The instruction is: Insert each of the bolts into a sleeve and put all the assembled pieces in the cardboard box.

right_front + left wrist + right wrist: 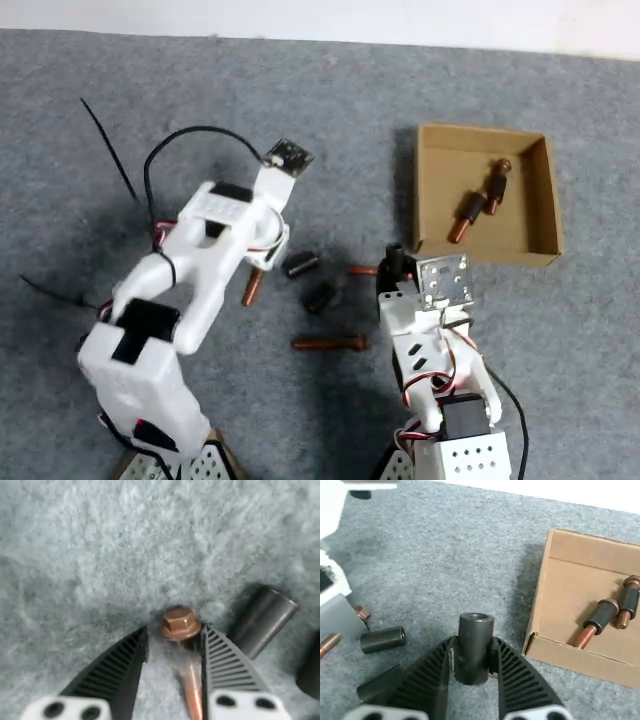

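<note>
**A:** What is your left gripper doing?

**B:** My left gripper (175, 629) is open. Its ribbed black fingers (222, 665) straddle a bolt (187, 665) lying flat on the fuzzy grey carpet (100, 555). One finger touches the shank and the other stands just clear, so nothing is pinched yet.

**A:** Which way does the bolt lie?

**B:** Its long axis runs straight down the gap between the fingers, with the hex head at the far end, pointing away from my wrist. I judge that closing is all the grasp needs (no turn of the wrist first).

**A:** And the other side?

**B:** My right gripper (472, 645) is clamped on a sleeve (472, 652), a smooth dark tube with its open mouth facing away from that wrist. It is well apart from the bolt, roughly between it and the cardboard box (485, 132). The shank will have to come over and line up with the tube's axis, I think.

**A:** Anything in the way?

**B:** A loose sleeve (262, 620) lies just beside the bolt's head, near enough to get nudged. A spare bolt (330, 343), coppery like the first, lies on the carpet between my arms. The box is plain brown card, and two finished pieces (475, 212) lie inside it, their copper ends poking out of black tubes.
</note>
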